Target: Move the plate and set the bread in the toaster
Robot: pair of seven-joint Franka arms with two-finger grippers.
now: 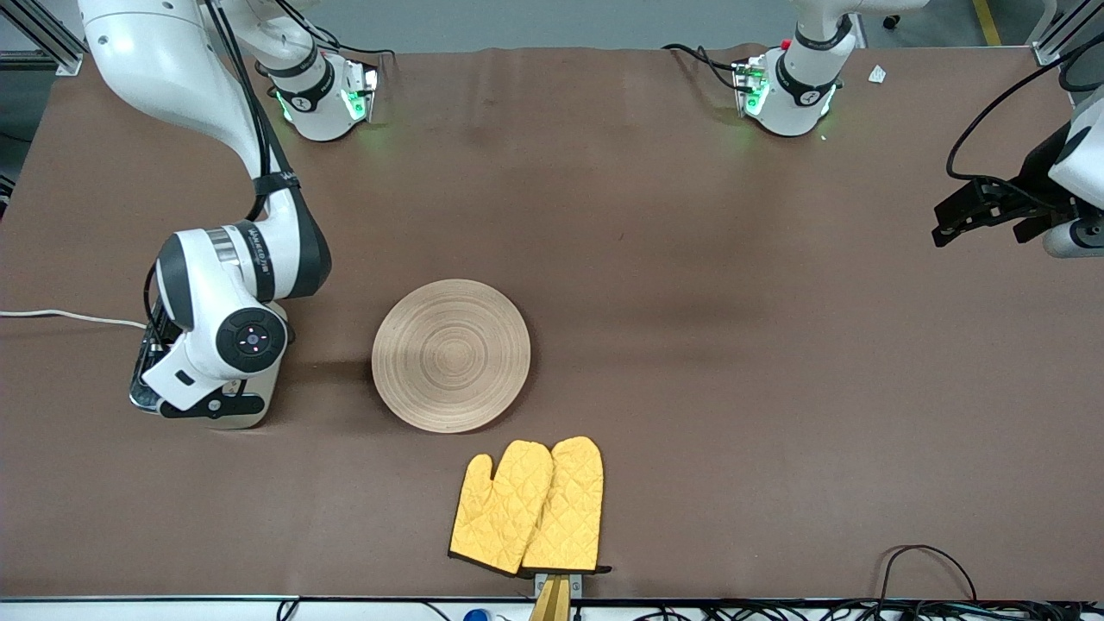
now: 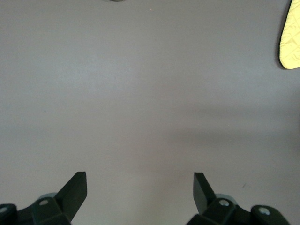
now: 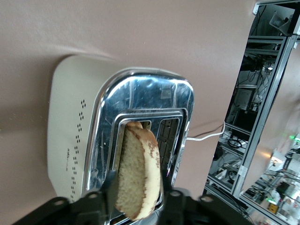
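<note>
My right gripper [image 3: 137,187] is opening around the bread [image 3: 136,171], a tan slice with a brown crust, standing upright. Its lower end is in the mouth of the toaster's [image 3: 70,136] slot beside the dotted cream side. In the front view the right wrist covers most of the toaster [image 1: 250,414], toward the right arm's end of the table. The round beige plate [image 1: 451,354] lies flat near the table's middle, with nothing on it. My left gripper [image 1: 949,226] hangs open and empty over bare table at the left arm's end, and it shows in the left wrist view [image 2: 140,187].
A pair of yellow oven mitts [image 1: 528,507] lies nearer the front camera than the plate; one tip shows in the left wrist view [image 2: 291,42]. The toaster's white cord [image 1: 69,317] runs off the table's edge at the right arm's end.
</note>
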